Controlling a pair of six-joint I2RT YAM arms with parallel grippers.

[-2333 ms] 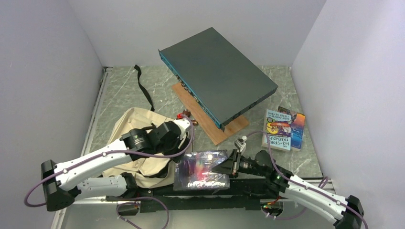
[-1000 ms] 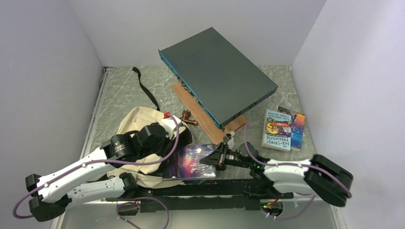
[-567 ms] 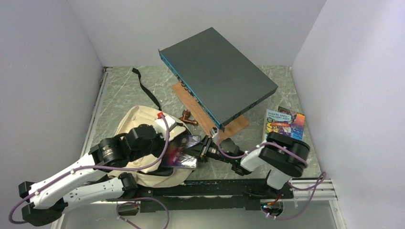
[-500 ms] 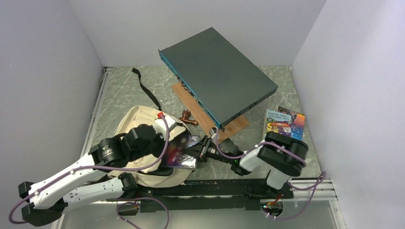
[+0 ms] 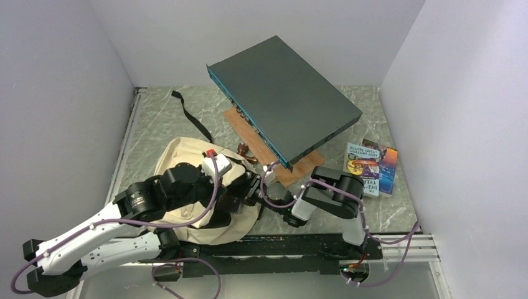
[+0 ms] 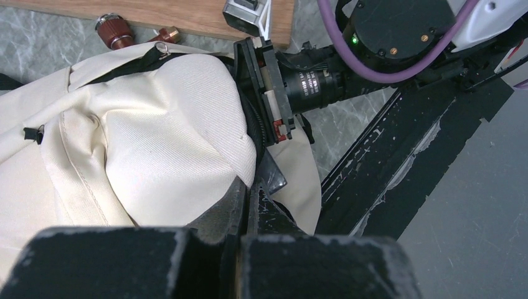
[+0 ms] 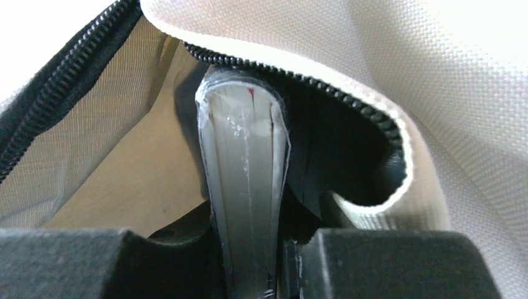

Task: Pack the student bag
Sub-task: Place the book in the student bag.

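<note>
Most of the book (image 7: 245,187) hidden within student bag (image 7: 386,56); cover unseen.

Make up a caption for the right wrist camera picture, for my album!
Right gripper holds a book just inside the open zipper of the cream student bag.

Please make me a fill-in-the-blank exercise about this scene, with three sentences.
1. The right gripper holds a ____ inside the student bag.
2. The bag's zipper is ____.
3. Near the grey box, ____ more books lie on the table.
Missing words: book; open; two.
</note>
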